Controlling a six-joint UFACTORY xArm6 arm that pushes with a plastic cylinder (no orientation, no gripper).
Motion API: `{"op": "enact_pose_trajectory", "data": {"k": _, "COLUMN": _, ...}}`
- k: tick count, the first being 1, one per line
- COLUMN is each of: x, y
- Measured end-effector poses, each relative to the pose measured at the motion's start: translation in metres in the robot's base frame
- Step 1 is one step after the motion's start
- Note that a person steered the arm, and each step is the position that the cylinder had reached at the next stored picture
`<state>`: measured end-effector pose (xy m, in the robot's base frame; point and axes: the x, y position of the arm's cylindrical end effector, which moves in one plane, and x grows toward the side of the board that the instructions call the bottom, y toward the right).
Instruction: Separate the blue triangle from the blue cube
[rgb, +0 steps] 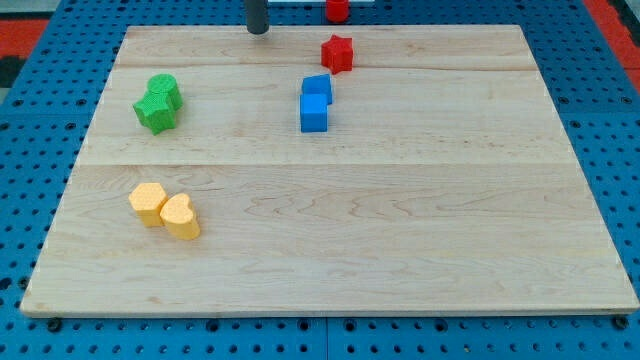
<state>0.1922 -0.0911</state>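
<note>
Two blue blocks touch each other just above the board's middle. The nearer one is the blue cube. The one behind it, towards the view's top, is the blue triangle. My tip is a dark rod end at the view's top edge of the board, up and to the left of the blue pair and well apart from it.
A red star lies just above and right of the blue triangle. A red block stands off the board at the view's top. Two green blocks touch at the left. A yellow hexagon and yellow heart touch at lower left.
</note>
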Motion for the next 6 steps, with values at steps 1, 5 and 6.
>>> {"op": "enact_pose_trajectory", "data": {"k": 1, "x": 0.008, "y": -0.037}}
{"op": "enact_pose_trajectory", "data": {"k": 5, "x": 0.009, "y": -0.071}}
{"op": "enact_pose_trajectory", "data": {"k": 6, "x": 0.014, "y": -0.071}}
